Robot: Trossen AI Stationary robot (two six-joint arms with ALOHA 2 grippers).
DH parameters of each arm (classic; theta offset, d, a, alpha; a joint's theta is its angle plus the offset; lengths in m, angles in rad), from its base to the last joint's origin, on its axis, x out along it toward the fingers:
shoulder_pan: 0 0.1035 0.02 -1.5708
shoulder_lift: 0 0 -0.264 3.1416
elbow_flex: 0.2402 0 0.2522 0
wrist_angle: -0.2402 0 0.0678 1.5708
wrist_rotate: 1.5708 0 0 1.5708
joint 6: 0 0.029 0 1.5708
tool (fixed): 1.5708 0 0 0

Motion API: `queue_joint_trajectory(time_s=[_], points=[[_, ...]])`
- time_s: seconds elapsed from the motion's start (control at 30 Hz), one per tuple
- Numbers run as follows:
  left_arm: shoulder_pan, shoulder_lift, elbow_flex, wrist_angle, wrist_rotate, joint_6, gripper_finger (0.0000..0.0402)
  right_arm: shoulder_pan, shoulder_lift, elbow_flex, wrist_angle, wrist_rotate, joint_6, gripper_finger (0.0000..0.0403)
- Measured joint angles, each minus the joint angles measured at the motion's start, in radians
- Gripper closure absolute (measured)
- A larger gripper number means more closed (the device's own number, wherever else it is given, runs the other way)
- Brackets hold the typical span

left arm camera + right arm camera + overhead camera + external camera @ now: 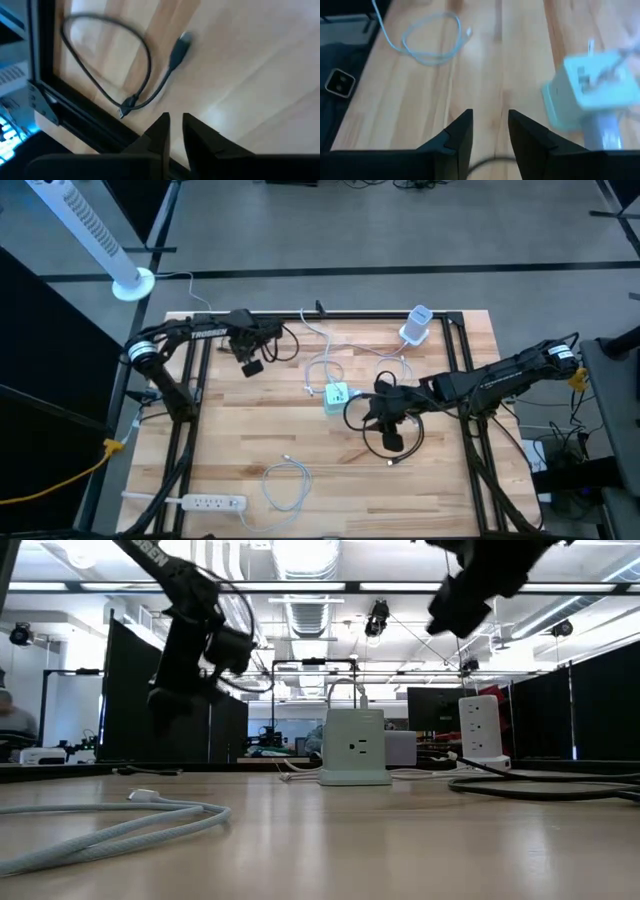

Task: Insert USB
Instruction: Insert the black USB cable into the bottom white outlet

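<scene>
A pale green power cube (337, 394) (353, 747) stands on the wooden table near its middle, with white cords trailing off toward the far edge. In the right wrist view the cube (592, 87) lies ahead and to one side of my right gripper (490, 132). That gripper (385, 408) hovers open and empty just right of the cube. A black cable with a USB plug (177, 50) lies looped at the far left. My left gripper (174, 131) (250, 363) hangs above the table beside it, fingers a narrow gap apart, nothing between them.
A black cable loop (388, 435) lies under my right gripper. A white charger tower (417, 326) stands at the far edge. A coiled white cable (285, 480) and a white power strip (205, 502) lie near the front edge. A black frame rail (75, 117) borders the table.
</scene>
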Motion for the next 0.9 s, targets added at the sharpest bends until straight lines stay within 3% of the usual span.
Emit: queue_joint_trajectory(time_s=[0.37, 0.47, 0.57, 0.9], points=[[0.135, 0.003, -0.130, 0.243, 0.027, 0.028, 0.0257, 0.000, 0.002, 0.000, 0.206, -0.001, -0.096, 0.0262], [0.170, 0.003, -0.146, 0.279, 0.114, 0.018, 0.0240, 0.000, 0.002, 0.000, 0.219, -0.002, -0.102, 0.0258], [0.201, 0.003, -0.164, 0.320, 0.176, 0.019, 0.0232, 0.000, 0.003, 0.000, 0.219, -0.002, -0.104, 0.0256], [0.237, -0.002, -0.201, 0.406, 0.174, 0.018, 0.0255, 0.000, 0.003, 0.000, 0.218, -0.003, -0.085, 0.0270]])
